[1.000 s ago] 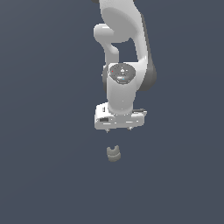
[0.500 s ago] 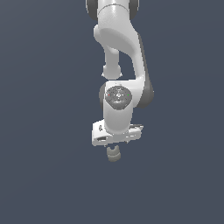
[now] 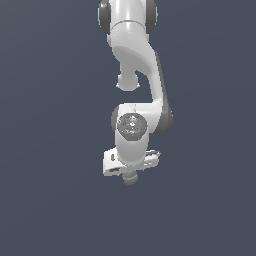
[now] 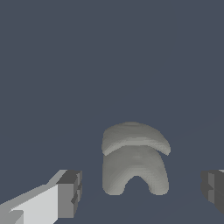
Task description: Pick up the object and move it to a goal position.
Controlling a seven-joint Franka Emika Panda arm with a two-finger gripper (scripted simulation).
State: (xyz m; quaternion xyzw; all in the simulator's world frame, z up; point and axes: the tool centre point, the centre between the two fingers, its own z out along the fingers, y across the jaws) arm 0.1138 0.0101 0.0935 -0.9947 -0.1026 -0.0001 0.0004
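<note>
The object (image 4: 134, 162) is a small pale grey-beige lump with an arched notch, resting on the dark grey floor. In the wrist view it sits between my two dark fingertips (image 4: 70, 192), with a gap on each side and no contact. My gripper (image 4: 141, 189) is open around it. In the exterior view the white hand (image 3: 131, 164) hangs straight down from the arm, and only the lower part of the object (image 3: 131, 180) shows beneath it; my gripper (image 3: 131, 174) covers its top.
The plain dark grey floor (image 3: 55, 200) extends all around. The white arm (image 3: 135, 55) rises above the hand toward the top of the exterior view.
The hand has come down from above the object until its fingers straddle it. The object has stayed where it was.
</note>
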